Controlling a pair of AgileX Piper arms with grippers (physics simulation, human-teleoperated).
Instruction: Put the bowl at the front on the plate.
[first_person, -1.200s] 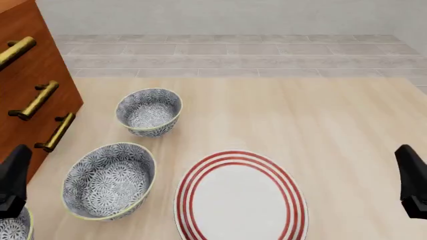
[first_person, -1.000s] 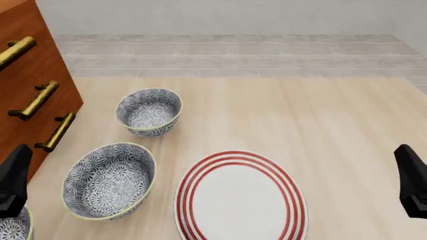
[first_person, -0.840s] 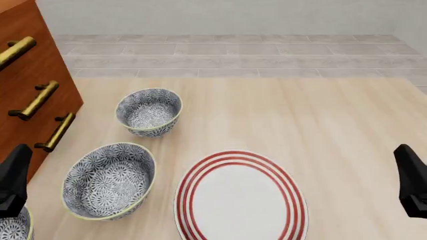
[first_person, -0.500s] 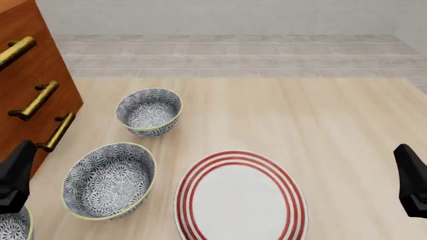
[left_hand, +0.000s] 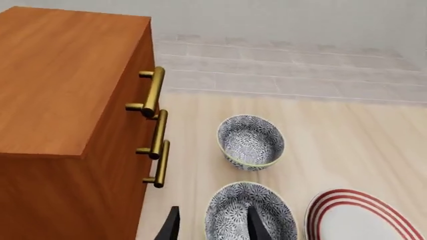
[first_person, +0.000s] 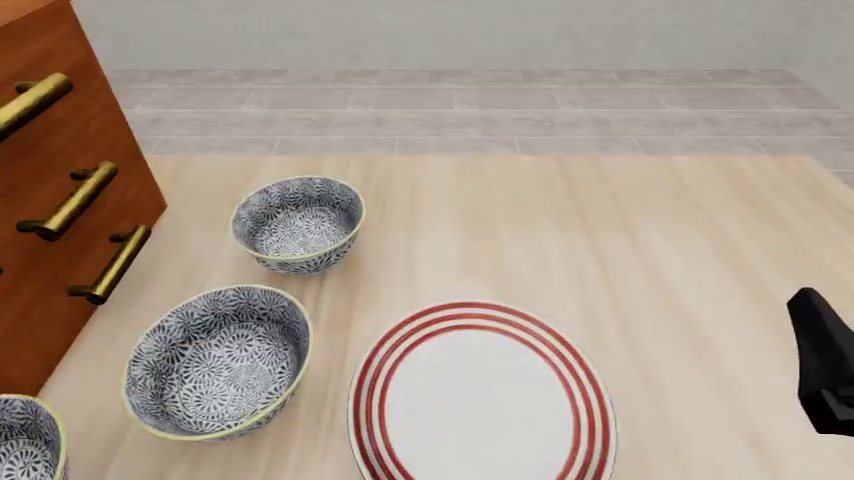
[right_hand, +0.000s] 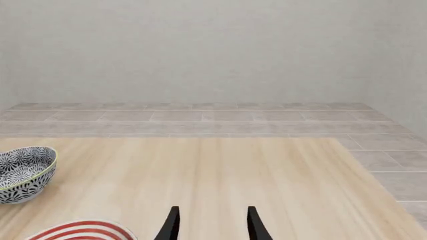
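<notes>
The bowl at the front (first_person: 23, 452), blue-grey floral with a yellow-green rim, is cut off by the front view's lower left corner. The red-ringed white plate (first_person: 483, 395) lies to its right at the table's front middle; its rim also shows as the plate (left_hand: 363, 216) and the plate (right_hand: 81, 231). My left gripper (left_hand: 212, 227) is open and empty, out of the front view, raised on the near left side. My right gripper (right_hand: 212, 227) is open and empty, and shows at the far right as the right gripper (first_person: 825, 362).
Two like bowls stand further back: the middle bowl (first_person: 218, 360) and the far bowl (first_person: 296, 222), also seen as the far bowl (left_hand: 251, 141). A wooden cabinet (first_person: 60, 190) with brass handles (first_person: 74, 200) borders the table's left side. A tiled floor lies beyond the far edge.
</notes>
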